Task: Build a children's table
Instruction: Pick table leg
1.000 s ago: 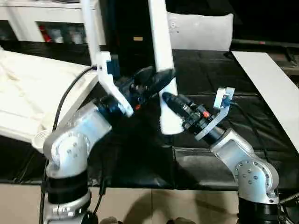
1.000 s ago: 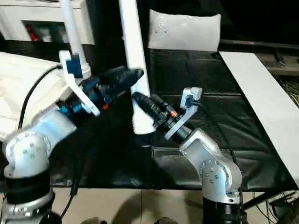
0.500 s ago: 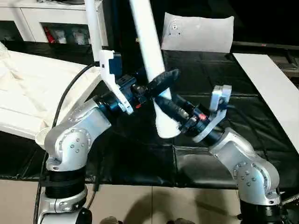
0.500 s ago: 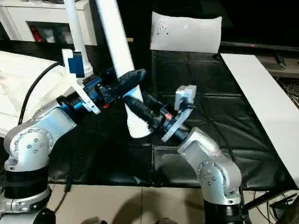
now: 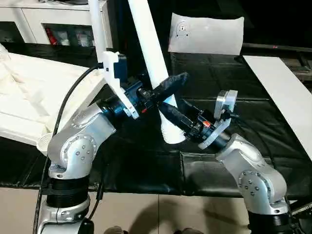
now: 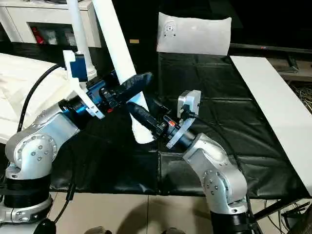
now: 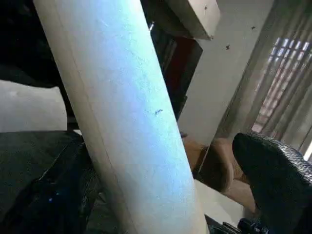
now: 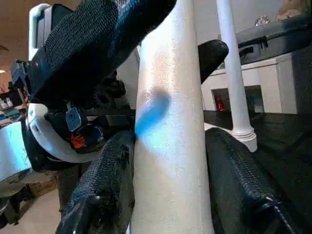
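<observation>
Both silver forearms reach in over the black mat [image 5: 219, 170] and meet at 1 white leg [image 5: 148, 44], the landmark here. The right gripper [image 5: 168, 113] comes at the leg from the right, its forearm angled up and inward; in the right wrist view its 2 black fingers [image 8: 105, 180] sit on either side of the tube, clamped on the leg near its lower end. The left gripper [image 5: 163, 90] reaches from the left, just above the right one. Its jaws stand wide apart around the leg: 1 finger [image 7: 278, 180] is clear of the tube in the left wrist view, and no squeeze shows.

The leg is held off the mat. Its long axis runs steeply, tilted so the top leans toward the robot's left and away, passing out of the picture's upper edge; its wider open end [image 5: 173, 134] points down at the mat, well above it.

Left of the leg lies the tabletop [image 5: 34, 97], with a 2nd leg [image 5: 97, 29] standing upright at its far right corner, close beside the left wrist. Right of the leg the mat is bare out to a flat white board [image 5: 282, 97] at the far right edge. Beyond the leg, a white panel [image 5: 207, 34] stands at the mat's back edge.
</observation>
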